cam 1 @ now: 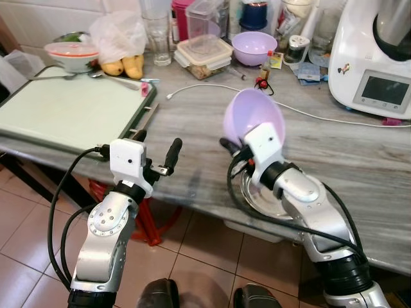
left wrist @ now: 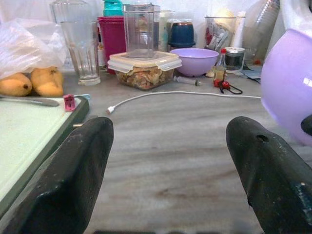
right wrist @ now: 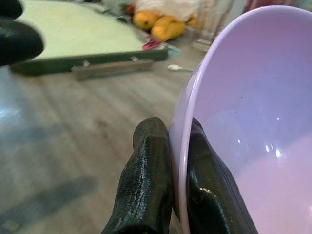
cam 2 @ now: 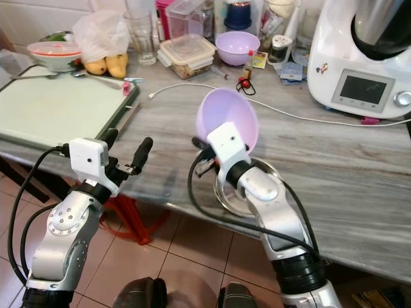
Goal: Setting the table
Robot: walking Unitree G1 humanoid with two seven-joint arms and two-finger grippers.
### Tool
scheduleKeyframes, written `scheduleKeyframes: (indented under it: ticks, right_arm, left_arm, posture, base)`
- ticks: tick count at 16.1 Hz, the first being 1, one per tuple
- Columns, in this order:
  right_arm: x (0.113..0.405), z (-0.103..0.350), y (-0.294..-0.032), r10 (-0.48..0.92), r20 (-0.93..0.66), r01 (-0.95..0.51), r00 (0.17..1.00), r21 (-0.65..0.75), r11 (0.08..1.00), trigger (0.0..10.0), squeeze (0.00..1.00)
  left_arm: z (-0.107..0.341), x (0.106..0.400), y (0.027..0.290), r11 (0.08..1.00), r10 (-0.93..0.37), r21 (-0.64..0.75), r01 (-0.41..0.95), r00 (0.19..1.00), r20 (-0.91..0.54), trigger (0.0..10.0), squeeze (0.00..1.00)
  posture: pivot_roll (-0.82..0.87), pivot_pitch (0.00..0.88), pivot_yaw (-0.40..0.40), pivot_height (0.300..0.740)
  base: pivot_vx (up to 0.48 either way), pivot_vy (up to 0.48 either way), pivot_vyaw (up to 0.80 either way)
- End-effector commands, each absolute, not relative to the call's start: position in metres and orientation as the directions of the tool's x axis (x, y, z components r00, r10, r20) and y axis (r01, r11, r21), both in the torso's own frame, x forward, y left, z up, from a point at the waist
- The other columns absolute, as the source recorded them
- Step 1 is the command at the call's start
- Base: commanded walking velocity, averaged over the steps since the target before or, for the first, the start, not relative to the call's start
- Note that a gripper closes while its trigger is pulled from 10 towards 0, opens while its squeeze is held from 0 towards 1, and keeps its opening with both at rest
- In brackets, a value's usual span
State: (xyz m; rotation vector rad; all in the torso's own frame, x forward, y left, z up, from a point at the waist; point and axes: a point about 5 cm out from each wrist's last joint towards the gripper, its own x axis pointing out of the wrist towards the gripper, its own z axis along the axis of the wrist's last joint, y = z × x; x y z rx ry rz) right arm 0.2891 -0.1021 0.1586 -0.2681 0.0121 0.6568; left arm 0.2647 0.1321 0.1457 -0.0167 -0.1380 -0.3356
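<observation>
Pinching a lilac bowl (cam 1: 253, 117) by its rim, right gripper (right wrist: 171, 161), frame centre.
Left gripper (cam 1: 156, 149), lower left, fingers apart, empty.

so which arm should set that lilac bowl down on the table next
Right. The right gripper already pinches the lilac bowl by its rim, tilted above the grey table. The left gripper is open and empty near the table edge, so it would need a handover first.

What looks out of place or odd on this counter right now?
A white cable trails loose across the grey counter, among the clutter. The right end effector pinches a lavender bowl by its rim, tipped on edge above a metal plate.
</observation>
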Motion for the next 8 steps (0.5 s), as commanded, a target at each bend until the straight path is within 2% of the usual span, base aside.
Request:
scheduleKeyframes:
  ticks: [1, 8]
  right_arm:
    - [0.2857, 0.1573, -0.1017, 0.620, -0.114, -0.626, 0.776, -0.262, 0.735, 10.0, 0.00]
    - [0.2844, 0.1509, -0.0990, 0.679, -0.170, -0.680, 0.714, -0.398, 0.616, 10.0, 0.00]
  left_arm:
    - [0.1478, 0.2642, 0.1324, 0.944, -0.327, 0.013, 0.329, 0.935, 0.139, 10.0, 0.00]
    - [0.1459, 0.2634, 0.1309, 0.944, -0.329, 0.008, 0.331, 0.935, 0.130, 10.0, 0.00]
  posture:
    - [-0.03, 0.115, 0.024, 0.740]
    - [-0.03, 0.122, 0.025, 0.740]
  base:
    - [0.000, 0.000, 0.00]
    - [0.000, 0.000, 0.00]
